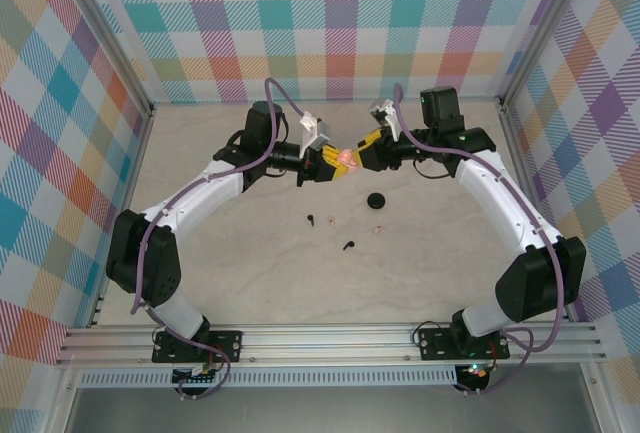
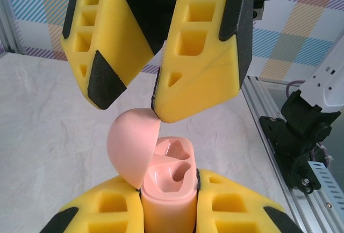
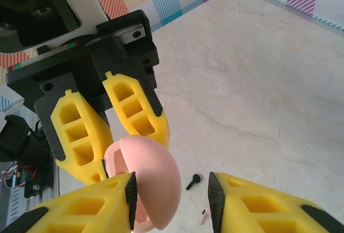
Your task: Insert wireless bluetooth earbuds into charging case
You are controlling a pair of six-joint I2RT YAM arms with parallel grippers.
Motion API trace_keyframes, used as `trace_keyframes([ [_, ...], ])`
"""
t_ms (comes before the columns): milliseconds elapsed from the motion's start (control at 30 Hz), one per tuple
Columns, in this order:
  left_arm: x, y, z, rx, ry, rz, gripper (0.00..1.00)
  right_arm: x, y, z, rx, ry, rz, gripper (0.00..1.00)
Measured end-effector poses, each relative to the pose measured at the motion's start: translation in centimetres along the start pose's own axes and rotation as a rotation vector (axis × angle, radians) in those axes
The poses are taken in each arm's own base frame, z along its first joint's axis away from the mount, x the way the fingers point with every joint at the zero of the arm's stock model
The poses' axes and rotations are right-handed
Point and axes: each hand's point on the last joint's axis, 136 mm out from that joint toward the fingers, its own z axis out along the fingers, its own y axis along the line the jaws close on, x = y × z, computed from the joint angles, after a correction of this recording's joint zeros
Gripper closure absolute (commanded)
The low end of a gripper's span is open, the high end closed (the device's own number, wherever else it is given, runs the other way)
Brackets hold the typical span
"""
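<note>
The pink case [image 2: 166,209] is clamped by its body in the left gripper [image 2: 167,200]. Its lid [image 2: 131,147] is swung open on two empty wells, and the right gripper [image 3: 172,195], jaws apart, rests one fingertip against that lid. Opening looks finished, so the next move calls for the right gripper to fetch a matching bud. Two black earbuds [image 1: 311,220], two pale earbuds [image 1: 377,225] and a round black case [image 1: 376,200] lie on the table [image 1: 250,283], well apart from the pink case on its near side.

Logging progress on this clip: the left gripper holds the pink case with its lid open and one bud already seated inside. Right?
Not quite. The left gripper does hold the pink case with its lid open, but both wells are empty, as the left wrist view shows.
</note>
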Motion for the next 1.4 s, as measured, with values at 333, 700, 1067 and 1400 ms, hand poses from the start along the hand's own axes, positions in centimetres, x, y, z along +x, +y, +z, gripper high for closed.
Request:
trace_keyframes([
  [333,0.0,0.1,0.2,-0.002,-0.031,-0.002,0.92,0.1,-0.2,0.0,0.011,0.004,0.001,0.53],
  [700,0.5,-0.1,0.3,0.005,-0.036,-0.032,0.92,0.6,-1.6,0.4,0.066,0.027,0.039,0.51],
  [1067,0.2,0.5,0.3,-0.023,-0.045,-0.068,0.92,0.3,-2.0,0.4,0.083,0.026,0.055,0.46],
  [1400,-0.9,1.1,0.3,-0.051,-0.081,-0.077,0.91,0.7,-2.1,0.3,0.087,0.039,0.06,0.43],
])
